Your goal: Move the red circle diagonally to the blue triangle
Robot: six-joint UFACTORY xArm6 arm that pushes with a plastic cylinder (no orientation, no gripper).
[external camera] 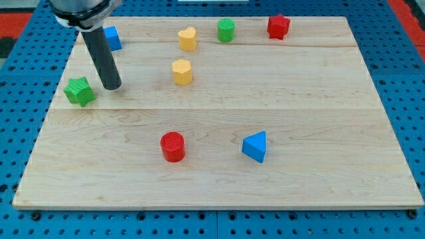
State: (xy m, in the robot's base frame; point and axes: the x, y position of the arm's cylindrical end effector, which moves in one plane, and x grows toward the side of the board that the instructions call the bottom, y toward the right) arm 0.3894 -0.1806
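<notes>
My tip [113,86] stands just right of the green star [79,91], far from the red circle [172,146] and blue triangle [255,146]; I carry no pincer.

We saw a pale wooden board [279,99] filling most of the frame, built of planks joined along faint seams that ran from the view's left to its right. Its grain was light and even, and soft, diffuse light left only short shadows on it. Around the board lay a blue perforated surface [398,73], dotted with a regular grid of small holes, showing on every side. In the upper corners of the frame, patches of red [13,16] appeared beyond the blue.
</notes>
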